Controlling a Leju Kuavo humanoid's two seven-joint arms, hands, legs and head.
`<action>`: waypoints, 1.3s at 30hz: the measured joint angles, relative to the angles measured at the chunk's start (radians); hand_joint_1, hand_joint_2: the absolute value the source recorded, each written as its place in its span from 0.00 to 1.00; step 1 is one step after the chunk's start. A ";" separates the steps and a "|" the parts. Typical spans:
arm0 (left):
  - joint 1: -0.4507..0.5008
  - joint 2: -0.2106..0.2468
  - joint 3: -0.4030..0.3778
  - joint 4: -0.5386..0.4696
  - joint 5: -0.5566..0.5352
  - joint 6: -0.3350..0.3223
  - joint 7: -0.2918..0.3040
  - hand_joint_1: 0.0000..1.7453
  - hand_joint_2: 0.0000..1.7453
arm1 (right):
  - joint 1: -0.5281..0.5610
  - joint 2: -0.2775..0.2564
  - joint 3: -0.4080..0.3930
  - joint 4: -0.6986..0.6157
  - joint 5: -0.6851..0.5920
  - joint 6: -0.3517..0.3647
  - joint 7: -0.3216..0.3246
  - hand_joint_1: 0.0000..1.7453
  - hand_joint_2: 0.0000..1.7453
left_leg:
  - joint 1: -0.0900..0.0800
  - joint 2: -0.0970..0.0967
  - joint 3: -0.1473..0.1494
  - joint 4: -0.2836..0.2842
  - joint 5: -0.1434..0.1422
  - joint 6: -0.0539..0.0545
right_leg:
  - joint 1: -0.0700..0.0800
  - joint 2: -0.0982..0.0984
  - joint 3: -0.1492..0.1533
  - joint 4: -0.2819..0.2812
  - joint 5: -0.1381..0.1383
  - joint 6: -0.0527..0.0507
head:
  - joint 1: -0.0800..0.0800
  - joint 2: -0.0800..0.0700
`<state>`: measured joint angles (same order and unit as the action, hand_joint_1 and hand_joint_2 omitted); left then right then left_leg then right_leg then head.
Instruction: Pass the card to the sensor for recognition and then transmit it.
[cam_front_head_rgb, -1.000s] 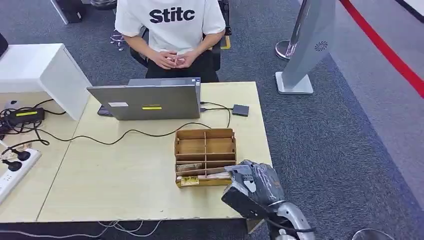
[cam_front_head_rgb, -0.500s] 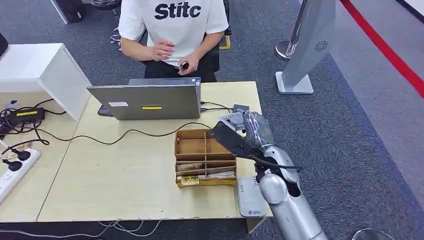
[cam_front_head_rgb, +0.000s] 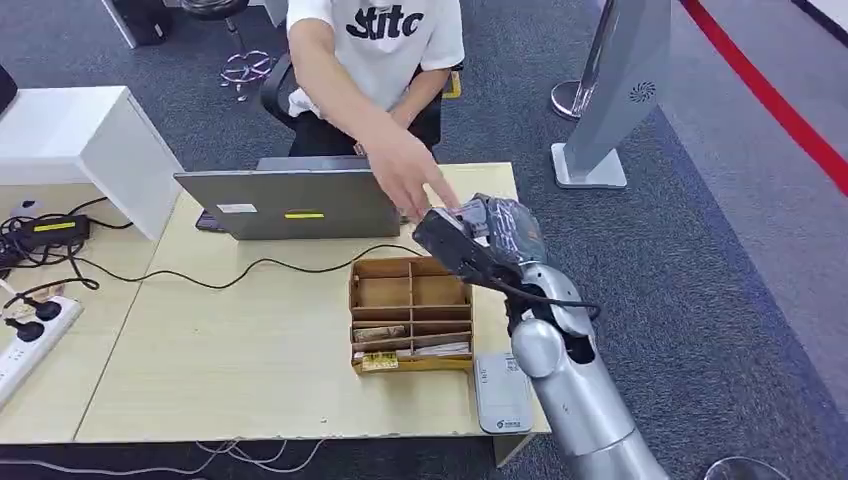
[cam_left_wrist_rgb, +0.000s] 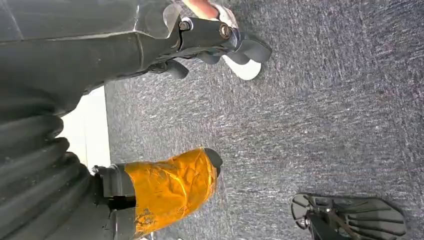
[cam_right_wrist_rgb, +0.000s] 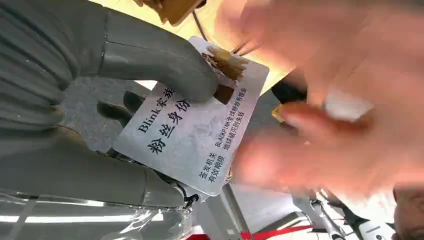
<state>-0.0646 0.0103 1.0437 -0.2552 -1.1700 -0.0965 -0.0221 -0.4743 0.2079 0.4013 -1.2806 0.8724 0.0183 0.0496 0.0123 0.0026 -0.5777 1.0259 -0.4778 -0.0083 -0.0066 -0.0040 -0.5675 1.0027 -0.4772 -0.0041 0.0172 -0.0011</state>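
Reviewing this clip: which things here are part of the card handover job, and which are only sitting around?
Part of the job:
card, held by the right hand
person's hand reaching for it
flat grey reader at the table edge, probably the sensor

Sitting around:
laptop
wooden organizer
power strip
cables

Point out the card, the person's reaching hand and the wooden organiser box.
card (cam_right_wrist_rgb: 192, 132), right wrist view, on its printed face.
person's hand (cam_front_head_rgb: 405, 172), head view, on its back.
wooden organiser box (cam_front_head_rgb: 410, 291), head view, on a divider.

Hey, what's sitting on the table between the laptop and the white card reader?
In the head view, the wooden compartment box lies between laptop and reader.
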 joint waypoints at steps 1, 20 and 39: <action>0.000 0.000 0.000 0.000 -0.001 -0.001 0.000 0.00 1.00 | -0.002 0.001 -0.003 0.007 0.007 -0.001 0.000 1.00 1.00 | 0.000 0.000 0.000 0.000 0.000 0.000 | 0.000 0.000 0.000 0.000 0.000 0.000 | 0.000 0.000; 0.000 0.006 0.000 0.000 0.009 0.002 0.002 0.00 1.00 | 0.082 0.018 -0.091 -0.104 -0.185 0.003 -0.092 0.00 1.00 | 0.000 -0.001 -0.001 0.000 0.000 0.000 | 0.000 -0.001 -0.001 0.000 0.000 0.000 | 0.000 0.000; 0.010 0.005 0.015 0.000 0.040 0.011 0.011 0.00 1.00 | 0.416 0.018 -0.138 -0.524 -0.387 0.034 -0.243 0.00 1.00 | 0.000 -0.002 -0.001 0.000 -0.003 0.000 | 0.000 -0.002 -0.001 -0.001 -0.002 0.001 | 0.000 0.000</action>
<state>-0.0547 0.0149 1.0590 -0.2552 -1.1295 -0.0851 -0.0114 -0.0585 0.2258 0.2636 -1.8044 0.4852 0.0523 -0.1938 0.0122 0.0010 -0.5790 1.0260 -0.4804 -0.0087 -0.0066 -0.0058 -0.5686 1.0021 -0.4797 -0.0035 0.0172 -0.0011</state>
